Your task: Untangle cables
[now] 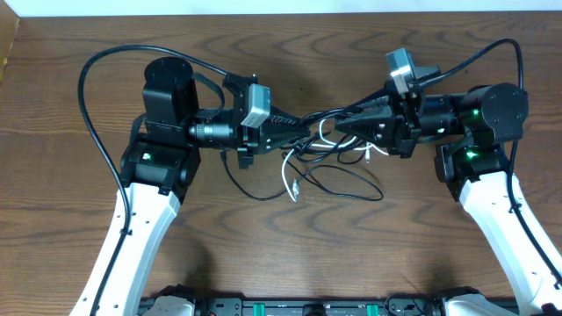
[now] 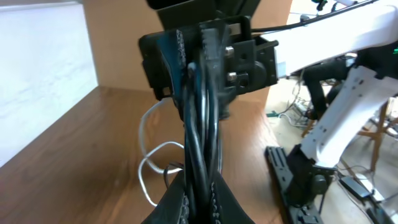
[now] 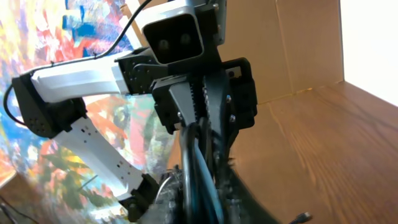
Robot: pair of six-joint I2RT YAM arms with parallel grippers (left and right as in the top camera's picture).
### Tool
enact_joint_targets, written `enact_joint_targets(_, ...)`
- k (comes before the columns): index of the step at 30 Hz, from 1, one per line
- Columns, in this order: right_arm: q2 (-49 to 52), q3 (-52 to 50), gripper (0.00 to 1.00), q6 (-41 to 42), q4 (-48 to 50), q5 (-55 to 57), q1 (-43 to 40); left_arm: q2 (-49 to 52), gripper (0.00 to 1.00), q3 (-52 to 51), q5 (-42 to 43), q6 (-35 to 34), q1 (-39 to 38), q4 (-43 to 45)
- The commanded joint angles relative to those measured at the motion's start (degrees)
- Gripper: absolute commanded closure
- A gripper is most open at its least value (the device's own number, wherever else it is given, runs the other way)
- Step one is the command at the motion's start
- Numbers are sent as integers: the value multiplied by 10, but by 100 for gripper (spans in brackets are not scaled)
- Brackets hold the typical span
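A bundle of thin black cables (image 1: 320,123) is stretched between my two grippers over the middle of the table. My left gripper (image 1: 303,133) is shut on the black cables (image 2: 199,137), which run up between its fingers (image 2: 174,208) to the right gripper (image 2: 208,56) facing it. The right gripper (image 3: 202,199) also has the black cables (image 3: 196,162) between its jaws, tip to tip with the left gripper (image 3: 202,99). A white cable (image 1: 288,171) hangs in the air below the grippers, and shows as a white cable (image 2: 146,168) in the left wrist view. A loose black loop (image 1: 347,184) hangs beside it.
Thick black arm cables (image 1: 97,70) arc over the back left and back right (image 1: 492,48). A small plug end (image 3: 303,216) hangs in the air near the right gripper. Cardboard walls stand at the left and right ends of the table.
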Motion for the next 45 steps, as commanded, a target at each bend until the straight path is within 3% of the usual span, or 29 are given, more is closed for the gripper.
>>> enact_joint_targets(1, 2, 7, 69, -5, 1, 12, 1, 3, 93, 5, -36, 3, -1, 3)
enact_joint_targets(3, 2, 7, 50, -5, 1, 12, -3, 3, 93, 5, -45, 3, 0, 5)
enact_joint_targets(4, 2, 7, 2, -5, 1, 12, -5, 3, 93, 5, -50, 3, 1, 7)
enact_joint_targets(12, 2, 7, 1, -2, 0, 12, -21, 3, 93, 5, -74, 0, 35, 11)
enact_joint_targets(17, 2, 7, 1, 21, 0, 36, -38, 3, 93, 5, -74, -60, 67, 29)
enact_joint_targets(21, 2, 7, 1, 117, 0, 105, -41, 3, 93, 5, -75, -76, 73, 32)
enact_joint_targets(27, 2, 7, 1, 275, 0, 123, -33, 3, 93, 5, -159, -135, 73, 40)
enact_joint_targets(34, 3, 7, 1, 268, -17, 131, 7, 3, 93, 5, -159, -221, 42, 102)
enact_joint_targets(45, 4, 7, 2, 267, -17, 166, 28, 3, 93, 5, -160, -229, 0, 118)
